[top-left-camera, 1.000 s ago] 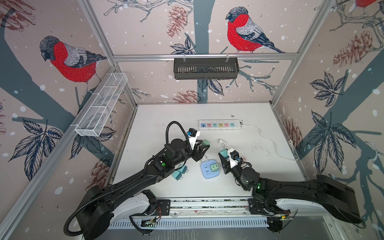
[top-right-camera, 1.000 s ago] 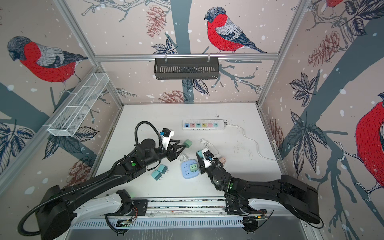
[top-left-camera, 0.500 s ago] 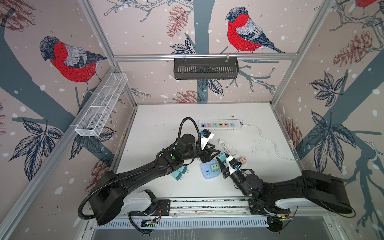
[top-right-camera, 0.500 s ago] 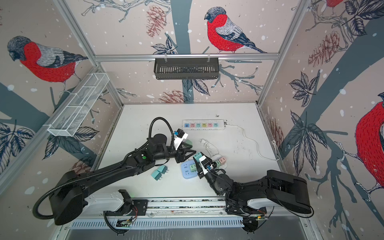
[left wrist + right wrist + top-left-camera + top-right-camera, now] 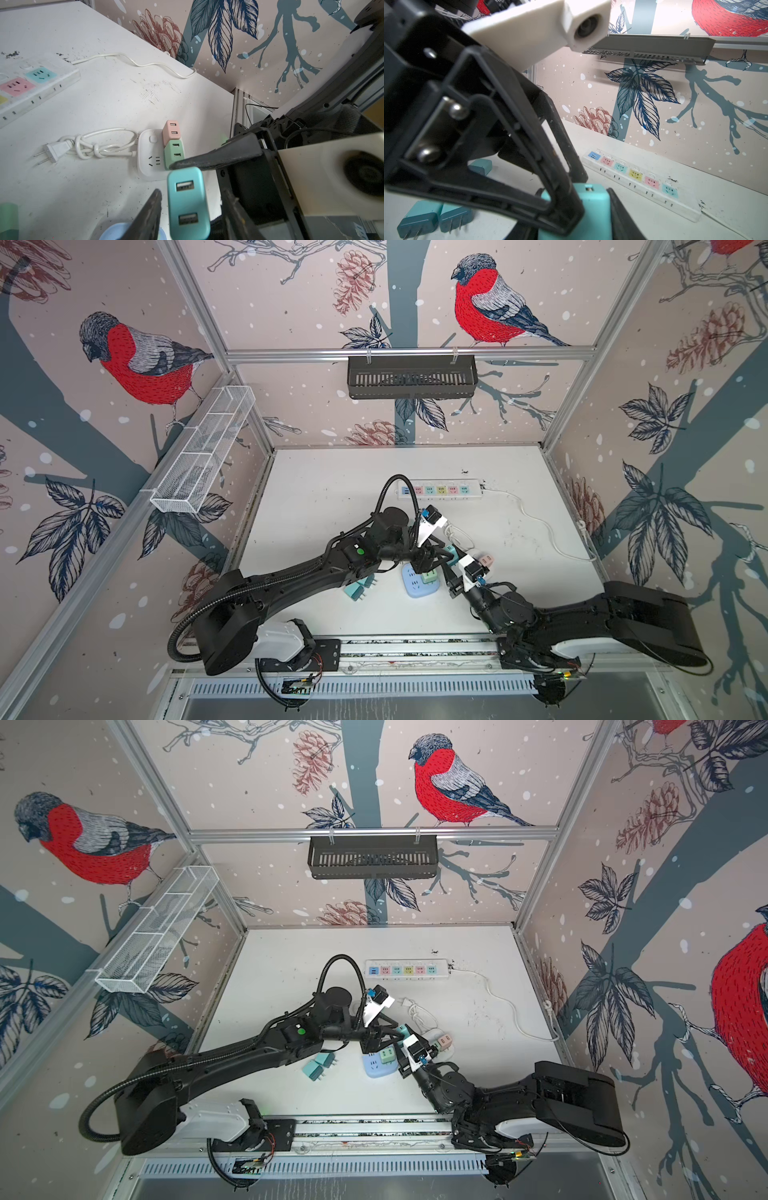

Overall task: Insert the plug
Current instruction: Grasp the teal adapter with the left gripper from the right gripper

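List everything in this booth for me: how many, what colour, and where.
table: one, white, booth floor.
power strip: one, white with coloured sockets, back of table.
round socket: one, light blue, front centre.
square socket: one, white, right of the round socket.
pink charger: one, pink, plugged into the square socket.
green chargers: three, green, one in each socket and one loose behind the round socket.
loose teal chargers: two, teal, left of the round socket.
held teal charger: one, teal, between both grippers' fingers.
wire basket: one, white, left wall.
slotted basket: one, black, back wall.
right gripper: one, black, shut on the held teal charger.
left gripper: one, black, open around it.
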Robot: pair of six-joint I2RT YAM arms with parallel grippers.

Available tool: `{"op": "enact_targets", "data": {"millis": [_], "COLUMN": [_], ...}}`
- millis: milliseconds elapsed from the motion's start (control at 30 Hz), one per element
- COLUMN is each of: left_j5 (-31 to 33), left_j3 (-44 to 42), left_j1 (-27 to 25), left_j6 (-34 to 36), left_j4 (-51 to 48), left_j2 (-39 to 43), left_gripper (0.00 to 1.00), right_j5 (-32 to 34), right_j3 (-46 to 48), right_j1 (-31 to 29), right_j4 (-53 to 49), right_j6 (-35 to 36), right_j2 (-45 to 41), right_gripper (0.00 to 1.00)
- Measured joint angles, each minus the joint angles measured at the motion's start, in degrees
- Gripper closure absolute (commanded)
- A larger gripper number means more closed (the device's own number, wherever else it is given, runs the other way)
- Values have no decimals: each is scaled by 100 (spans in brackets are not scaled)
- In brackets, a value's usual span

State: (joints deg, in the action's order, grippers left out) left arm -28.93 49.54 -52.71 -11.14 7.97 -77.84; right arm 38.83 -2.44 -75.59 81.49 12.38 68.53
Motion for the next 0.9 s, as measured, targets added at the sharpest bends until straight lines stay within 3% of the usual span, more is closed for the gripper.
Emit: {"op": "enact_targets", "data": {"millis": [433,567,633,767,900], "left_j5": [-90,-142,-164,-98,94], "left_j3": [367,435,444,404,181], "left_j1": [-35,-35,-35,-35,-42], "left_j6": [-20,48,63,85,238], "left_j4": [-214,-247,-258,-280,-297], "left_j2": [-455,-564,-575,-487,-122], "left_gripper": [80,96,100,100,100], "right_j5": [192,282,308,286,136], "right_j3": [22,24,24,9,-39], "right_j1": [-33,-37,-48,-72,-85], "right_j4": [-74,-166,-177,-175,-173], "right_j6": [258,254,254,254,168], "right_j2": [28,22,22,17,-98], "right_gripper": [98,94,84,52,32]}}
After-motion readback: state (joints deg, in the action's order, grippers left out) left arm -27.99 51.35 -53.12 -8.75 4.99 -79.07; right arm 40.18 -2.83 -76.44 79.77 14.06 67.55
